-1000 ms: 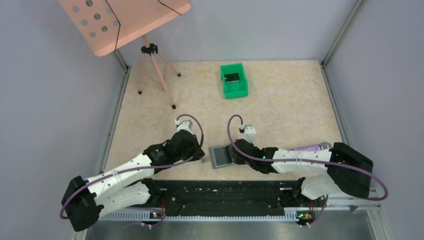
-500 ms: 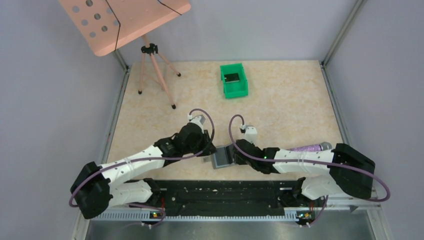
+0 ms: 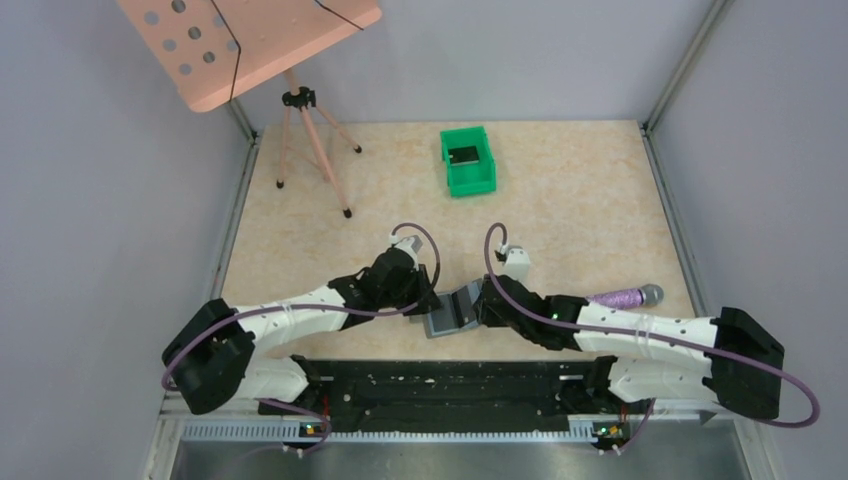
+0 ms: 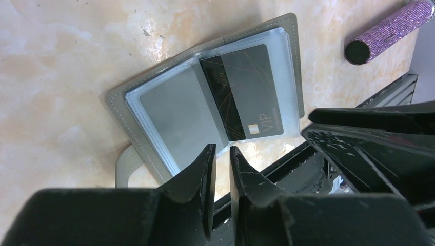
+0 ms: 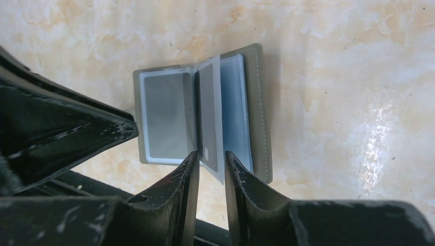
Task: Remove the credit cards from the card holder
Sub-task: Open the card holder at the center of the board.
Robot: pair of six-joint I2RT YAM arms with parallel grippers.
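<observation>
From above, the card holder (image 3: 450, 313) lies open between the left gripper (image 3: 425, 305) and the right gripper (image 3: 478, 303). In the left wrist view the fingers stand narrowly apart and empty, with the card holder just beyond their tips. In the right wrist view the fingers stand slightly apart around its upright clear sleeve (image 5: 209, 113).

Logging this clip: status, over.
Left end effector nearly closed, empty. Right end effector straddling a raised sleeve; grip unclear. Card holder open, card inside. Nothing obstructing.
</observation>
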